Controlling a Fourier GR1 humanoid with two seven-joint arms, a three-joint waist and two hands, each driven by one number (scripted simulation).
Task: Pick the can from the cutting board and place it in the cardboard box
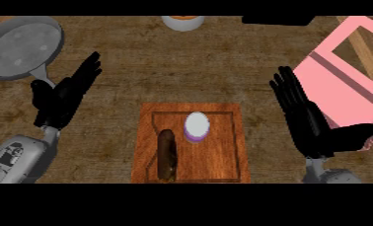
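Note:
A small can (197, 127) with a pale top and purple side stands upright on the wooden cutting board (218, 163), near the board's middle. The box (342, 84) at the right edge looks pink, with an open top showing a wooden inside. My right hand (306, 119) is open, fingers straight, between the board and the box, apart from the can. My left hand (64, 94) is open at the left, fingers straight, well away from the board.
A dark brown elongated item (167, 155) lies on the board's left part beside the can. A grey pan (25, 47) sits at the far left. A white cup or bowl (183, 22) stands at the back centre. A dark object (277, 20) lies at the back right.

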